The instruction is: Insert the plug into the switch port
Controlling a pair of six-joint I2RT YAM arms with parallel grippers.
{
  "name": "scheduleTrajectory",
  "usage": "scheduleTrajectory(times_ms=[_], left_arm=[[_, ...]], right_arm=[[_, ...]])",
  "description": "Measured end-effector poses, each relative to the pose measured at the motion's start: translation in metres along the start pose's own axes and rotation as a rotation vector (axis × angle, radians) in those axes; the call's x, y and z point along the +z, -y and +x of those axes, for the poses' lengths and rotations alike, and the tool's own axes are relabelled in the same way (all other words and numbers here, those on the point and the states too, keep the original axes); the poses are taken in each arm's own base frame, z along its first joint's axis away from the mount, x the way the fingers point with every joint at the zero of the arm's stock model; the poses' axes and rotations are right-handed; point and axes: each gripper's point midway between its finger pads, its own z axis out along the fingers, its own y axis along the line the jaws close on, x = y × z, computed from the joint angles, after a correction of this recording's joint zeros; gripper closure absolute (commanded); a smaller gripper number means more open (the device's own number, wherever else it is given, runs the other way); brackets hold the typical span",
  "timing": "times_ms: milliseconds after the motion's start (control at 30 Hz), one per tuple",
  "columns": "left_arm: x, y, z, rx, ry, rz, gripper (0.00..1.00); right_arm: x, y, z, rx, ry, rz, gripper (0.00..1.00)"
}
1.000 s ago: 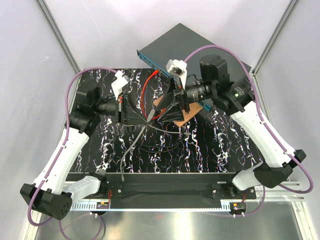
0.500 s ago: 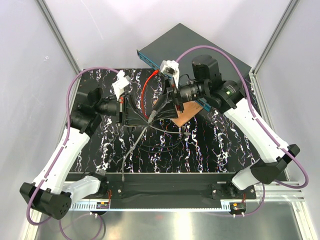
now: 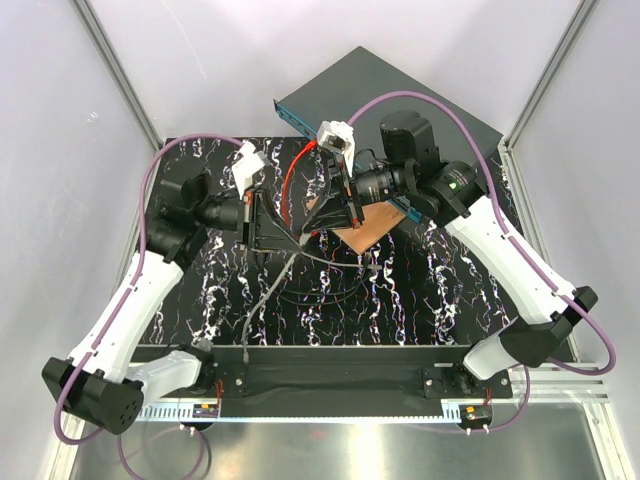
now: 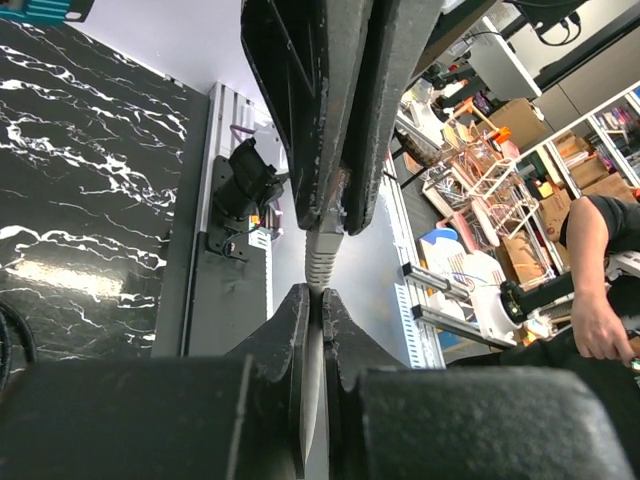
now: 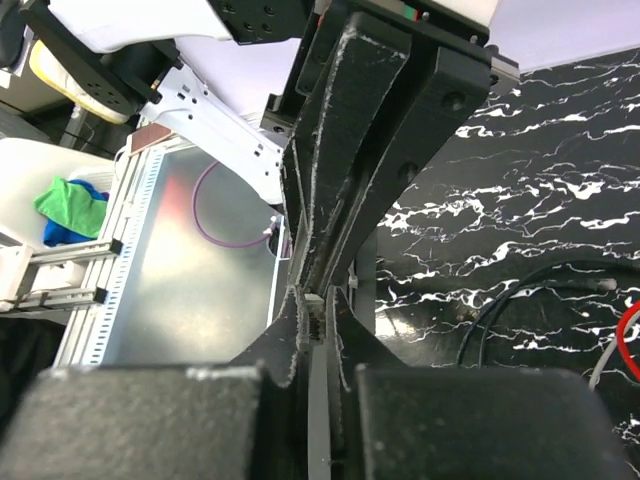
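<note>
I read this as a handover in mid-air, before any move towards the port. My left hand [image 4: 312,310] is pinched tight on the plug [image 4: 322,258], whose grey ribbed boot shows in the gap between the two sets of fingers. My right hand [image 5: 315,300] is clamped narrow on the same piece from the opposite side, tip to tip with the left. The two hands meet above the middle of the worktop [image 3: 430,290], and the grey cable [image 3: 262,300] trails down towards the near edge. The switch [image 3: 420,90] sits at the far side, well apart from the plug, its blue socket face turned towards the arms. The copper plate [image 3: 365,238] lies just below that face.

I cannot tell from either wrist view which way the plug's contacts point. Next, I judge, one hand must let go so that the other carries the plug alone. Then I must square it to a socket before pushing in.
</note>
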Motion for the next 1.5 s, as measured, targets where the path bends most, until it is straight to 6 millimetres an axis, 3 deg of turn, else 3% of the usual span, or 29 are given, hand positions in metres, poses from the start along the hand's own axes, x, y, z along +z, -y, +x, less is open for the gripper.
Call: scheduleTrajectory(times_ms=[33,100,200,367,500,600,733,1000,1133,1500], left_arm=[[0.0,-0.001,0.0,-0.003,0.0,-0.002,0.85],[0.0,-0.004,0.0,0.002,0.006,-0.02,0.64],[-0.002,-0.012,-0.007,0.043,0.027,-0.126,0.45],[-0.021,-0.021,-0.028,0.272,0.104,-0.393,0.34],[-0.041,-0.015,-0.033,0.493,0.154,-0.574,0.37],[-0.049,-0.015,-0.03,0.596,0.151,-0.655,0.41],[-0.051,-0.036,-0.032,0.646,0.109,-0.737,0.45],[-0.02,-0.091,-0.02,0.64,-0.06,-0.827,0.53],[-0.02,-0.098,-0.022,0.666,-0.074,-0.874,0.6],[-0.02,-0.098,-0.036,0.705,-0.038,-0.914,0.6]], right_arm=[[0.0,0.0,0.0,0.0,0.0,0.002,1.0],[0.0,0.003,0.001,0.003,-0.002,0.015,1.0],[0.002,0.014,0.008,0.049,-0.009,0.073,1.0],[0.0,0.051,0.034,0.285,-0.005,0.186,1.0],[-0.021,0.096,0.049,0.578,0.077,0.283,1.0],[-0.031,0.117,0.047,0.736,0.16,0.305,1.0],[-0.025,0.111,0.033,0.834,0.215,0.229,1.0],[-0.023,0.099,0.01,0.875,0.267,0.142,1.0],[-0.023,0.099,0.01,0.879,0.269,0.14,1.0],[-0.022,0.099,0.013,0.886,0.263,0.139,1.0]])
